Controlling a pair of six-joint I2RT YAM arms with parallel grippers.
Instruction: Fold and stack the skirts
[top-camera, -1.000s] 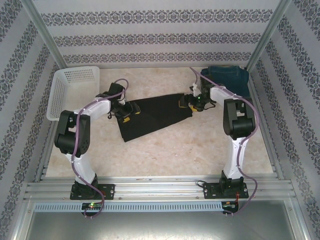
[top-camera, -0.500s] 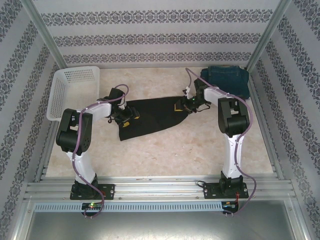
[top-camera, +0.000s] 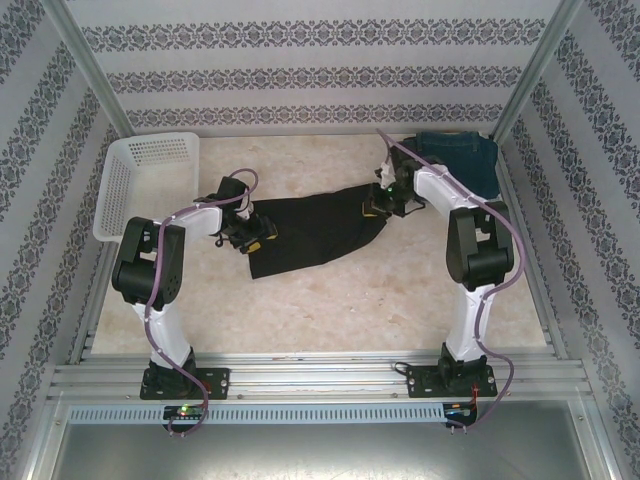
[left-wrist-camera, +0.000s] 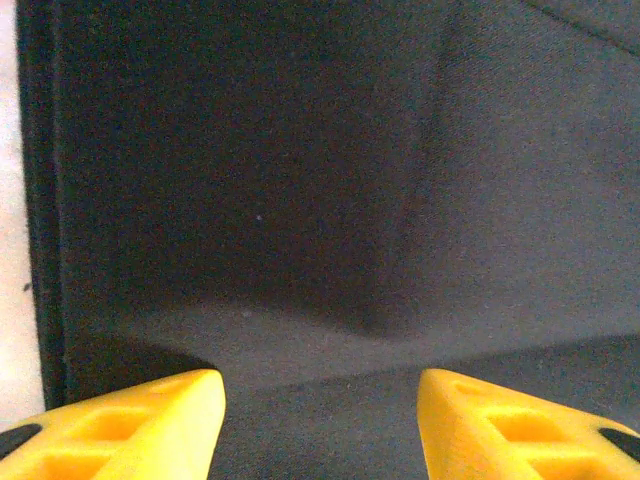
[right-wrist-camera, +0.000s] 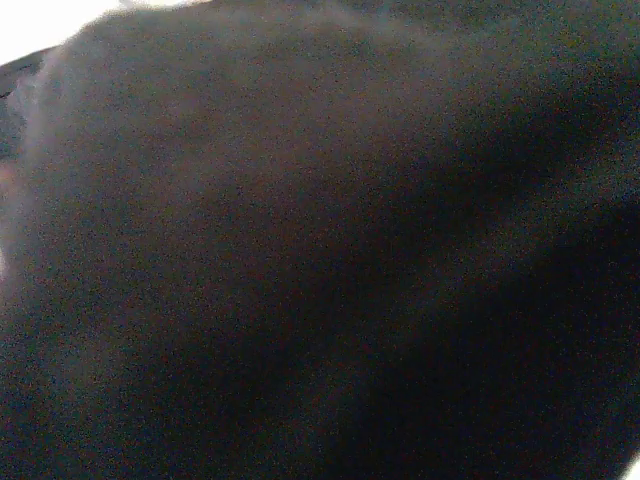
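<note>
The black skirt (top-camera: 310, 232) lies spread across the middle of the table. My left gripper (top-camera: 258, 235) rests low on its left end. In the left wrist view the yellow fingertips (left-wrist-camera: 170, 410) stand apart, and a raised fold of black skirt (left-wrist-camera: 300, 200) runs across the gap between them. My right gripper (top-camera: 375, 205) is at the skirt's right end, shut on it, with black cloth (right-wrist-camera: 320, 250) pressed close over the right wrist view and its fingers hidden. A dark blue denim skirt (top-camera: 462, 160) sits folded at the back right.
A white mesh basket (top-camera: 110, 200) stands at the back left, close to my left arm. Patterned walls and metal posts close in the table on three sides. Bare tabletop (top-camera: 350, 300) stretches in front of the black skirt.
My right gripper has shut on the black skirt's right end and drawn back to the right. The skirt has shifted with it. My left jaws have narrowed a little.
</note>
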